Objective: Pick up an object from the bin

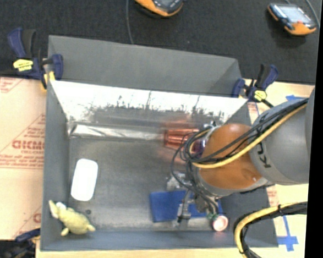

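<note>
- Hand (184,213): low over the right edge of the flat blue piece (163,206), which lies near the front wall of the bin (144,64). Whether the hand is released or clenched cannot be told from here.
- Red-and-white round thing (220,222): just beside the hand, perhaps a cap.
- Risk: a grip at the edge of so flat a piece may slip off, or push the round neighbour aside.

The orange cover (231,163) hides one end of a blurred copper thing (174,137); the gripper (184,215) partly covers a blue piece (161,205).
</note>
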You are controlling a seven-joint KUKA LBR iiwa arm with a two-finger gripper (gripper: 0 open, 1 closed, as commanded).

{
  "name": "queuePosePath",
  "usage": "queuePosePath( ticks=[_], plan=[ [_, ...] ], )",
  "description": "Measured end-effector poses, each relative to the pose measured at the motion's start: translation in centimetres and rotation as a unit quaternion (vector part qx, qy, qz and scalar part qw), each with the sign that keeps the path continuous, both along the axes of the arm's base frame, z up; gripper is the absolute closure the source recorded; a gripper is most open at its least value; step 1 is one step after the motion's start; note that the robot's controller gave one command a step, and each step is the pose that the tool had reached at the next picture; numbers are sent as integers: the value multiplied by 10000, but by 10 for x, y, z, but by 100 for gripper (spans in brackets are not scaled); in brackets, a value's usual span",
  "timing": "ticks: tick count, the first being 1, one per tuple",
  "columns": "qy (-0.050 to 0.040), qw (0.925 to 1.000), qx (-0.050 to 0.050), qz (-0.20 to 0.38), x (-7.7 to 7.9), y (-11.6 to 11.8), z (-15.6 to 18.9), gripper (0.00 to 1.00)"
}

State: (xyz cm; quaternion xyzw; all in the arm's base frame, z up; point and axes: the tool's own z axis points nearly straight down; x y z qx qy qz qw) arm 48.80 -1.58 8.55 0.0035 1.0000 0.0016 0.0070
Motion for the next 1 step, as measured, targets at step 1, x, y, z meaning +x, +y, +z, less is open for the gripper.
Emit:
queuePosePath(
  ticks=[1],
  plan=[
    [0,10000,0,0,0,0,0,100]
  ],
)
